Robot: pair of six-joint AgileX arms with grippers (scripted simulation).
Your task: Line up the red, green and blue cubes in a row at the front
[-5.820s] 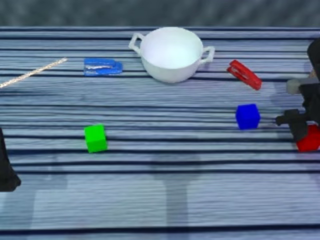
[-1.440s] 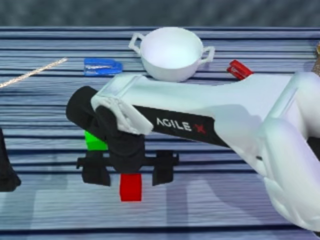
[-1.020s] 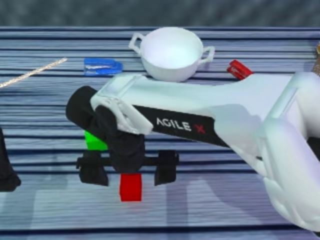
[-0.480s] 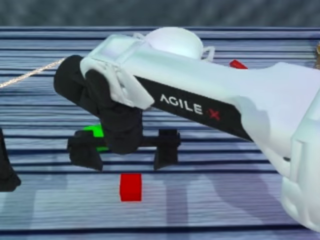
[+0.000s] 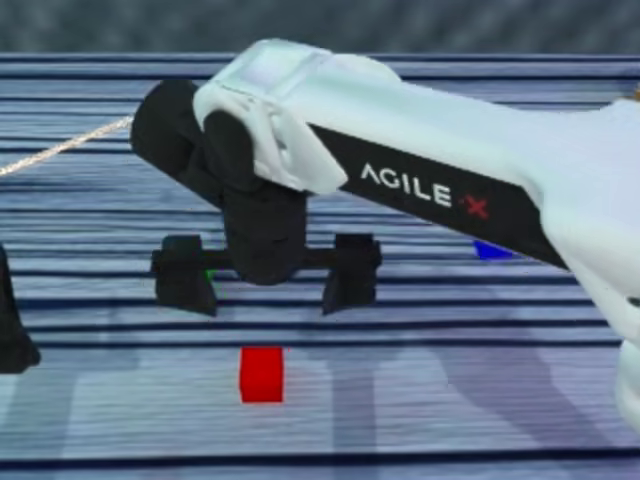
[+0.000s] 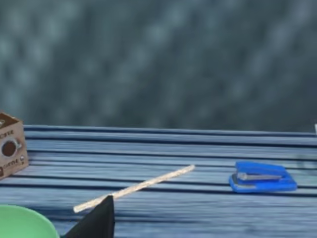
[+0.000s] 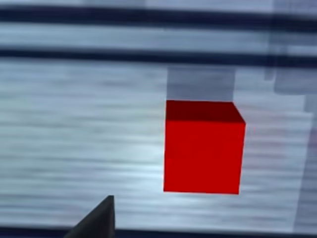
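1. One small glossy bright red cube (image 5: 261, 375) sits alone on the striped blue-grey table (image 5: 450, 400) near the front edge, left of centre in the top view. Nothing touches it. In the right wrist view the red cube (image 7: 203, 147) rests flat and square on the table.

2. Just behind and above the red cube hangs the right gripper (image 5: 268, 275), its two black fingers (image 5: 183, 275) spread wide apart and holding nothing. The fingers stand to either side of the black wrist, clear of the red cube.

3. Only a sliver of the small bright green cube (image 5: 208, 274) shows beside the right gripper's left-hand finger; the rest is hidden by the gripper.

4. The white right arm reaches in from the table's right side and crosses most of the table. A small corner of the deep blue cube (image 5: 490, 251) peeks out under it, to the right of centre.

5. The left gripper (image 5: 12, 335) is parked at the table's left edge; I cannot tell how its jaws stand.

6. Farther back on the left lies a thin pale stick (image 5: 65, 146), slanting. The left wrist view shows the stick (image 6: 133, 188), a long flat blue stapler (image 6: 262, 176), a brown cardboard box (image 6: 10, 144) and the edge of a light green round object (image 6: 25, 223).
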